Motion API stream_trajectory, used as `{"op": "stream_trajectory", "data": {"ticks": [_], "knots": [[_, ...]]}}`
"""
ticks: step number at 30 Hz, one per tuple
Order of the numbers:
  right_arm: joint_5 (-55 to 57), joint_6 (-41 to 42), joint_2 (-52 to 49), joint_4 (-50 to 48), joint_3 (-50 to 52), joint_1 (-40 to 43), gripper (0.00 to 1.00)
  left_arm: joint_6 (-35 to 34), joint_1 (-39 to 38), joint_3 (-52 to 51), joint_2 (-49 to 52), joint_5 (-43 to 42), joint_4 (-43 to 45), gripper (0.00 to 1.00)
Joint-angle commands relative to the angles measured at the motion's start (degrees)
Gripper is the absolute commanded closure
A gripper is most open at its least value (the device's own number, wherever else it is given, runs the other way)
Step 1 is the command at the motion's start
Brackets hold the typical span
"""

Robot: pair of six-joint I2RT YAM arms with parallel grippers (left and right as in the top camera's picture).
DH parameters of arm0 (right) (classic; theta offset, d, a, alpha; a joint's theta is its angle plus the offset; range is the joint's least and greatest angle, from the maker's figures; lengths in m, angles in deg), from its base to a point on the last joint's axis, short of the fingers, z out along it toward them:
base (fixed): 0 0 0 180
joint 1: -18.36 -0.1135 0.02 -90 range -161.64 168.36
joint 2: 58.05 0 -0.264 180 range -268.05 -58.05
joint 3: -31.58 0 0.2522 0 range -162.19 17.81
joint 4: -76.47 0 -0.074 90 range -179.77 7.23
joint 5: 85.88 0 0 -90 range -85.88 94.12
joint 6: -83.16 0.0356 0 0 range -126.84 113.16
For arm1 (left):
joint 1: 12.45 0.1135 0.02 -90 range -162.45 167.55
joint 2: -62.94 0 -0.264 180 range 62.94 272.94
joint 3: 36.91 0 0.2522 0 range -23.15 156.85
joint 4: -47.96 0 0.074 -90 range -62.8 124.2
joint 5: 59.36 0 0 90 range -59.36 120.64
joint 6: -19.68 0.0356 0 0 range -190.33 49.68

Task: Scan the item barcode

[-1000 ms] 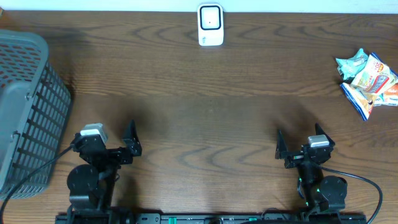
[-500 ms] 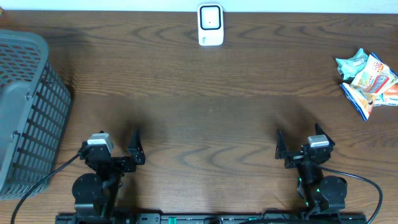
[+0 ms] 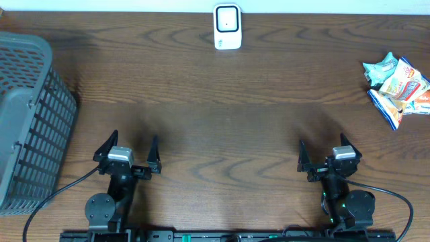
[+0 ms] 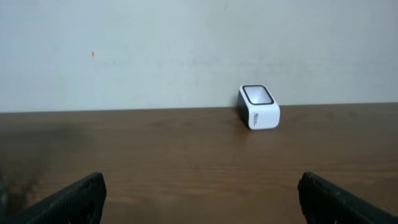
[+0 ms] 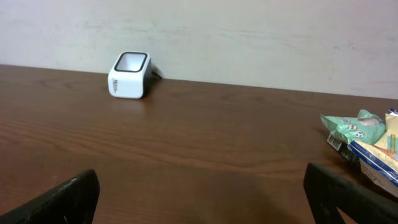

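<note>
Snack packets (image 3: 398, 86) right edge, scanner (image 3: 227, 27) far edge

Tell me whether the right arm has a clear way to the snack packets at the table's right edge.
Probably yes: the right gripper is open, and only bare table lies between it and the snack packets. Whether it stretches that far is unsure.

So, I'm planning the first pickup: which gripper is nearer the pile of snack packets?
Right. The right gripper sits near the front edge, the snack packets beyond it to its right; the left gripper is across the table, much farther away.
</note>
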Motion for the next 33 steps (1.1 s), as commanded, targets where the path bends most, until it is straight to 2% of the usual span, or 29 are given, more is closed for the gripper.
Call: {"op": "stream_trajectory", "data": {"ticks": [1,10,17,25,33], "knots": [[-0.1,-0.5,0.3,0.2,0.1,0.4,0.01,1.0,0.2,-2.7,-0.5,-0.6,4.5,0.02],[-0.1,-0.5,0.3,0.3,0.1,0.3,0.01,-1.8,0.2,-3.4,-0.5,4.4,4.1,0.02],[-0.1,-0.5,0.3,0.2,0.1,0.3,0.01,-5.9,0.2,-3.4,-0.5,9.1,-6.4,0.02],[-0.1,-0.5,0.3,0.3,0.1,0.3,0.01,-5.6,0.2,-3.4,-0.5,9.3,-6.4,0.02],[-0.1,-0.5,0.3,0.2,0.1,0.3,0.01,-2.4,0.1,-3.4,-0.5,7.4,-6.4,0.02]]}}
